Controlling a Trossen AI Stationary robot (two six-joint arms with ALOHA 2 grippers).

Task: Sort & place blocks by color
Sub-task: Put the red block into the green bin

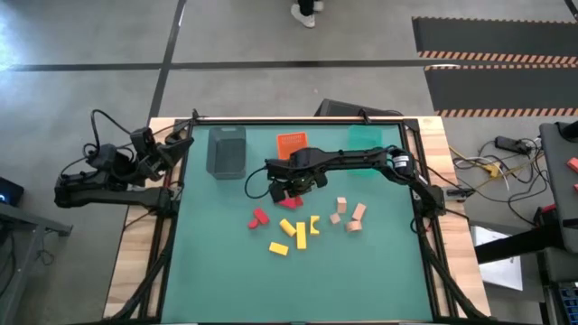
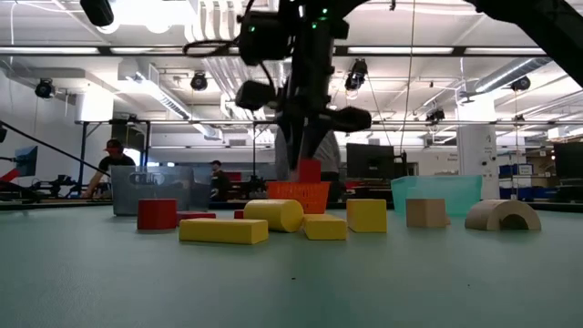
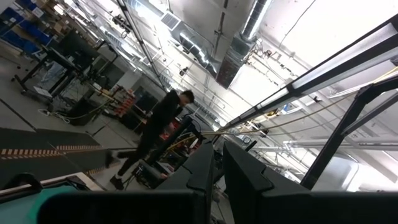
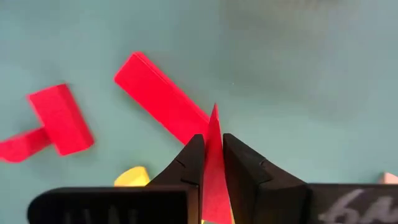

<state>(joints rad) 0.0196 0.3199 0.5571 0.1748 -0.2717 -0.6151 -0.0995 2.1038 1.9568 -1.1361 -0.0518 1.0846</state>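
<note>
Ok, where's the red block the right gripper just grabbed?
The red block is pinched in the right gripper, lifted above the table; in the high view that is mid-table, just in front of the orange tray and behind the yellow blocks.

Grey concrete floor (image 1: 271, 86) around the wooden table edge (image 1: 135, 262), crossed by dark lines. Striped hazard mats (image 1: 492, 56) off to one side. Overhead, silver ducts (image 3: 239, 46) and bright strip lights (image 2: 173, 50). Monitors (image 2: 369, 162) and workbenches (image 3: 46, 68) farther back. A person in dark clothes (image 3: 155, 134) walking past.
</note>
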